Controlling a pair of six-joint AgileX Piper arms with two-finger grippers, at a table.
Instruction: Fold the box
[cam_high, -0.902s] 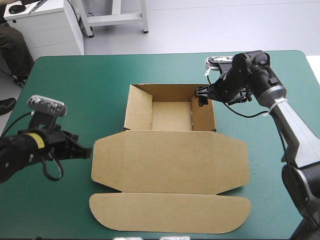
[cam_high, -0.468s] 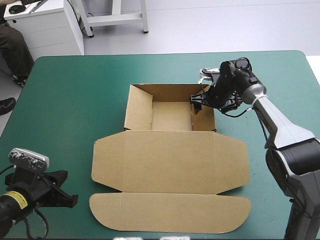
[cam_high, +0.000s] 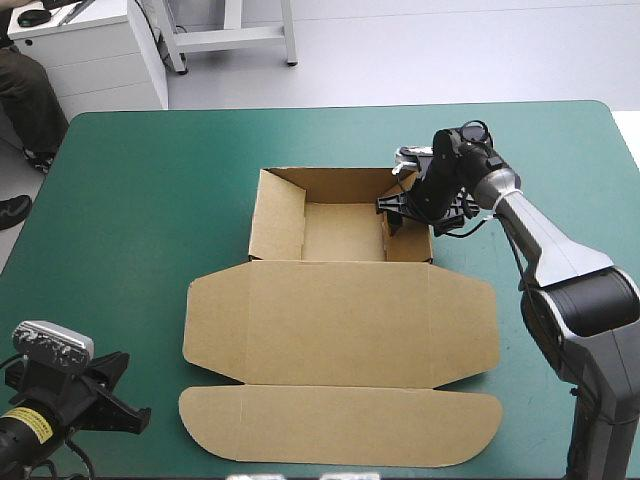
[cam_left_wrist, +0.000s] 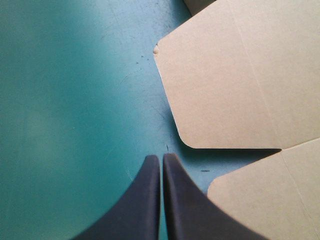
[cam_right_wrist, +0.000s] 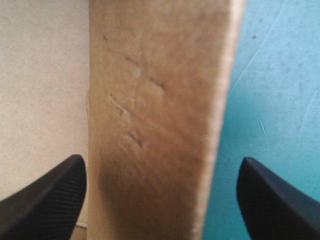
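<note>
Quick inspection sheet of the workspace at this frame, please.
Surface: teal-green cover, bare around the box.
Job's things: box, brown, an open tray with walls raised, lid flat toward the table's near edge.
Clutter: nothing seen.
Grippers: right gripper open, straddling the tray's right wall; left gripper shut, over bare cover beside the lid's left edge.
Cables: black ones, looped along the right arm and at the left gripper.
Surroundings: a seated person's legs, a white drawer cabinet and a white frame beyond the table.

I'm seeing the brown box (cam_high: 340, 320) sitting mid-worktop (cam_high: 140, 200) as an open tray. Walls are up at the 12 o'clock end, and the lid lies flat toward 6 o'clock, rounded tuck flap outermost.
</note>
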